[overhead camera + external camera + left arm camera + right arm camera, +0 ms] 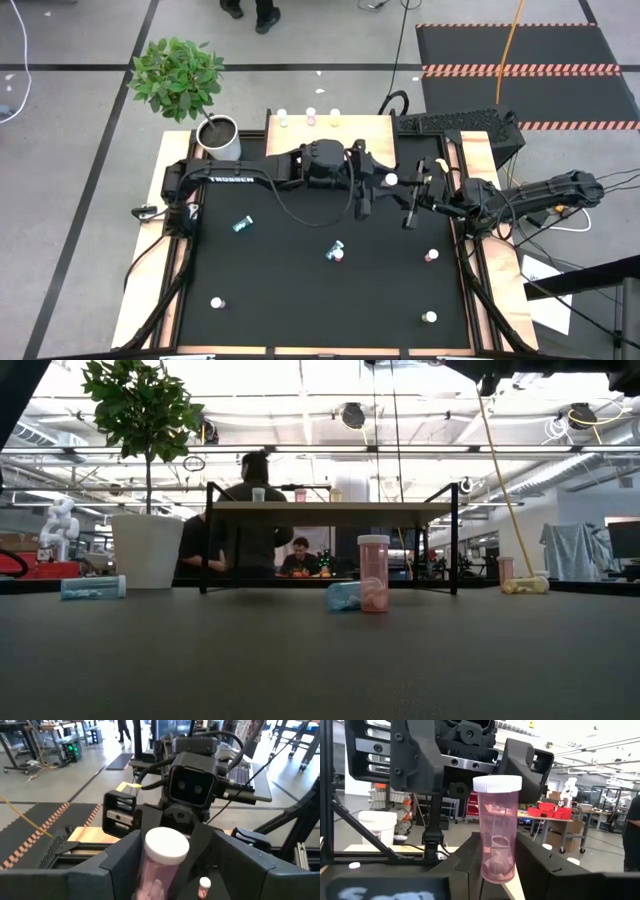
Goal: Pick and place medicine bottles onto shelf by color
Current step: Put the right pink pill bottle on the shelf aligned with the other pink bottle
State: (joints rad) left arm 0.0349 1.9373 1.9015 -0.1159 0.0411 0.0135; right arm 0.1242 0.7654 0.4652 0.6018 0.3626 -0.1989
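The left gripper (372, 183) and the right gripper (408, 203) met above the table's far part, right of centre, both closed on one upright pink bottle (496, 832). It looked light, rigid and smooth, best pinched across its body below the cap.

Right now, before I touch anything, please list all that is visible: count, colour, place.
shelf: one, light wood, table's far edge
bottles on shelf: three, pale green, pink, yellow
bottles on mat: at least six, teal, pink, others unclear, scattered
held bottle: one, pink, white cap, between both arms
plant: one, green, white pot, left of shelf
keyboard: one, black, right of shelf
people: two, dark clothes, behind table
left end effector: one, dark, at held bottle
right end effector: one, dark, shut on held bottle
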